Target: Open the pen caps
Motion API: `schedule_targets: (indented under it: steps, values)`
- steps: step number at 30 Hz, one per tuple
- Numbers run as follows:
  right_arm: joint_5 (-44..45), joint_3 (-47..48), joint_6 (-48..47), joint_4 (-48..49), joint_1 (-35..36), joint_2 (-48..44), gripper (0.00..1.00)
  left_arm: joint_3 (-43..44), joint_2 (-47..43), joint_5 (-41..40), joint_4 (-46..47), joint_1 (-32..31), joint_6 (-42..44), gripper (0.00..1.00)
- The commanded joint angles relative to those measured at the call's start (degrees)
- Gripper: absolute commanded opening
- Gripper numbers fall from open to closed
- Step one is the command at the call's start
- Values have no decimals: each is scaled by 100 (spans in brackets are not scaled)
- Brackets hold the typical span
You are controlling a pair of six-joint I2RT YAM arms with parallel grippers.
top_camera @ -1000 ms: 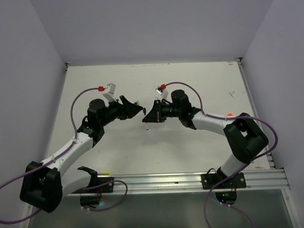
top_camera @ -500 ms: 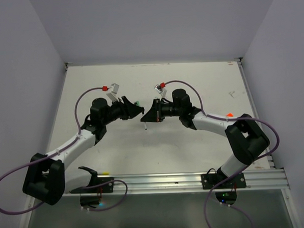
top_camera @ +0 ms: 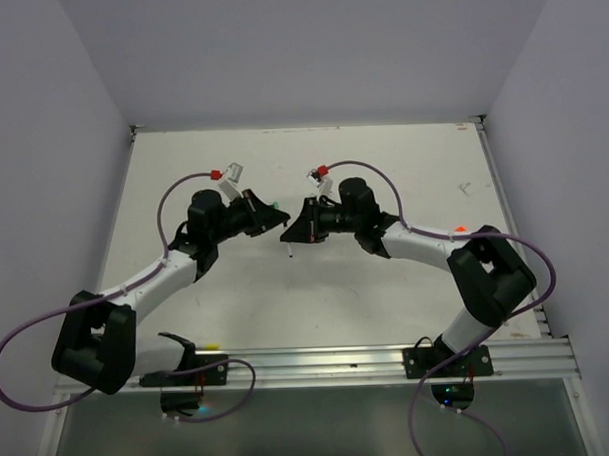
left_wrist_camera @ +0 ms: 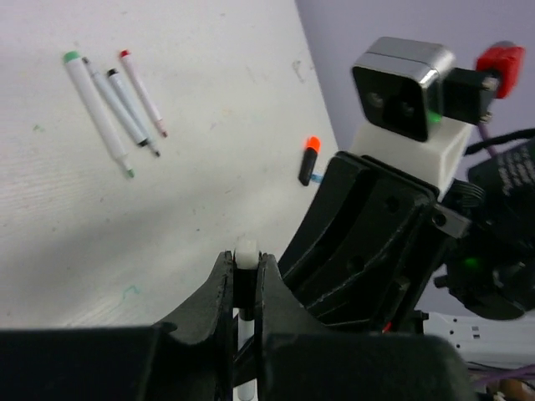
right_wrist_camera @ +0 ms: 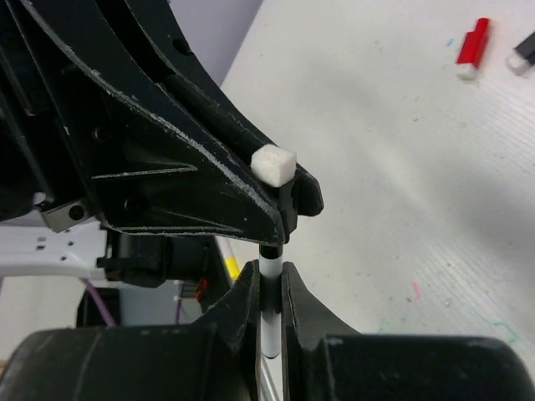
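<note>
The pen caps are in different places. One black cap with a white end is pinched in the left jaws, which are closed tight on it, near the middle of the top view above the desk. The right jaws face them tip to tip and are closed on the white pen barrel just below that cap. A red cap and another black cap lie on the desk at the upper right of the right wrist view. An orange cap lies right of centre in the left wrist view. Four uncapped white pens lie side by side at its upper left.
</note>
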Motion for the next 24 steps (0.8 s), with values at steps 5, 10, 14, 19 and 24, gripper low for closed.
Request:
schedule_targets:
  steps: [5,10,14,19,24]
  values:
    - [3017,851,-1689,-2618,688,-112,0,1275,239,-2758,-2058,-12,-624,0]
    - [3793,1019,-1901,-3411,838,134,0,1725,573,-3122,-2182,14,-643,0]
    - [3829,1107,-2086,-3579,847,126,0,1245,338,-2772,-1516,127,-686,0]
    - [2689,1107,-2060,-3377,681,117,0,488,-155,-1858,204,532,-529,0]
    - [800,950,-1192,-2195,198,414,0,74,-481,-1015,1066,822,-37,0]
